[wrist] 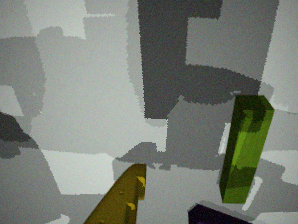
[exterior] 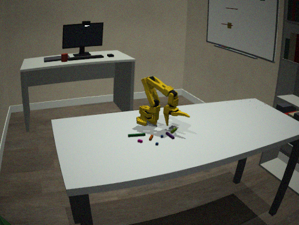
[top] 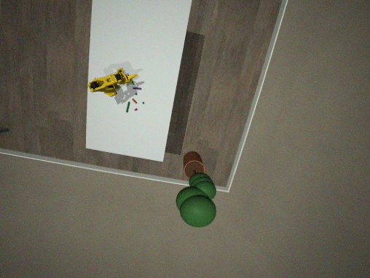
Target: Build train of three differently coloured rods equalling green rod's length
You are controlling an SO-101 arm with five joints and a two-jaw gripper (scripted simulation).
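The green rod (exterior: 136,135) lies flat on the white table, left of the group; it also shows in the overhead view (top: 127,106). Near it lie an orange rod (exterior: 150,137), a magenta rod (exterior: 140,141) and two small blue rods (exterior: 162,136) (exterior: 156,144). A purple rod (exterior: 169,135) and a lime rod (exterior: 173,129) lie just under my gripper (exterior: 178,120). The gripper is open wide and empty, a little above the table. In the wrist view the lime rod (wrist: 246,149) lies to the right of one yellow jaw (wrist: 122,197), apart from it, and a purple rod end (wrist: 220,215) shows at the bottom edge.
The arm's base (exterior: 147,116) stands behind the rods. A grey patch (exterior: 171,127) beside the lime rod may be a grey rod; I cannot tell. A second desk with a monitor (exterior: 82,35) stands far behind.
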